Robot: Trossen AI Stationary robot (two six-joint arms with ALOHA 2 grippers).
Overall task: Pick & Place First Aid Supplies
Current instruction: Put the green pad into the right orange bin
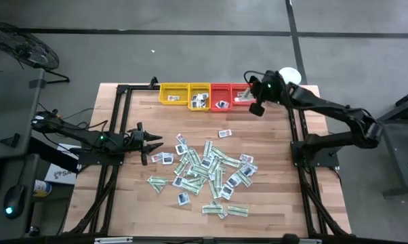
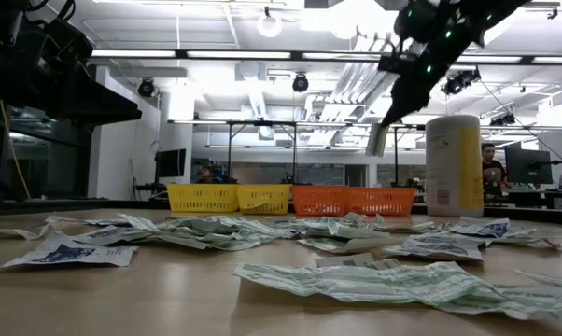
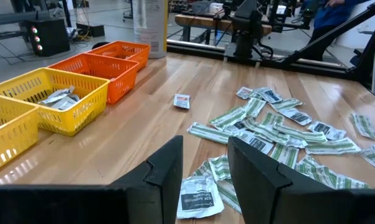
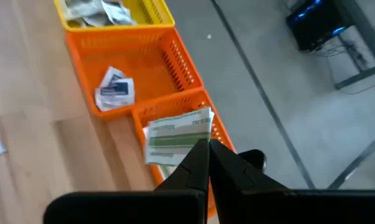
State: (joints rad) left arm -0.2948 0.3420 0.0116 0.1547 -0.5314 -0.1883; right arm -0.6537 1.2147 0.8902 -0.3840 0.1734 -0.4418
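Observation:
Many first aid supplies [image 1: 211,169], white-and-green strips and small white squares, lie scattered flat on the wooden table. Two yellow trays [image 1: 188,94] and two red trays [image 1: 231,94] stand in a row at the far edge, with some packets in them. My right gripper [image 1: 257,107] is raised over the rightmost red tray [image 4: 175,74], shut on a white-and-green strip packet [image 4: 175,134]. My left gripper [image 1: 156,144] stands part open and raised at the pile's left side, above a white packet [image 3: 197,196] and touching nothing. My right gripper pinches the strip packet by one edge [image 4: 197,138] between the tips of its two shut fingers. The fingers slant down from above. The packet hangs below them [image 2: 377,140], lifted clear, over the red tray.
A tall white-and-yellow canister [image 2: 454,163] stands at the far right corner, close beside the right gripper. Black frame rails [image 1: 295,135] run along both sides of the table. Bare wood lies between the pile and the trays, with one lone packet [image 1: 225,133] on it.

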